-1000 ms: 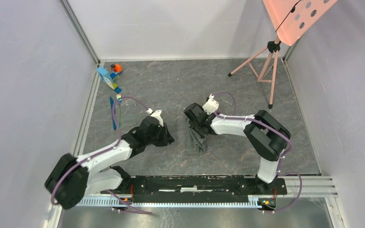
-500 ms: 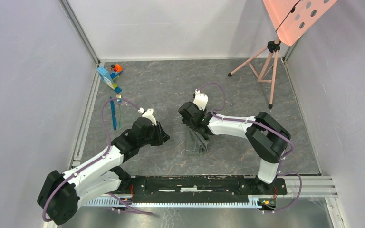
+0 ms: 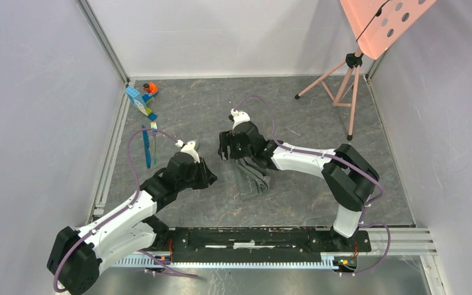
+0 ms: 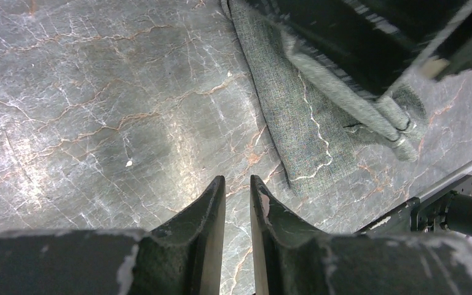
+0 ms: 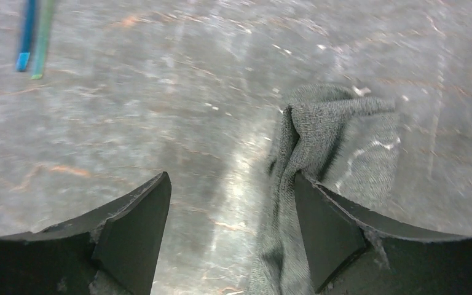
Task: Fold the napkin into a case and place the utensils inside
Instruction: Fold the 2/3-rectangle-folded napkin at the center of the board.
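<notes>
Utensils blurred & cut off, R wrist cam.

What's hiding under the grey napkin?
Only the marbled table shows around the napkin. Its bunched folds cover whatever lies beneath. The knife and fork lie apart, off to its left.

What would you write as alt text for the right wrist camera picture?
The right gripper hangs open over a grey marbled table, with a crumpled dark grey napkin bunched beside the finger on the picture's right. A blue knife and green fork lie blurred at top left.
</notes>
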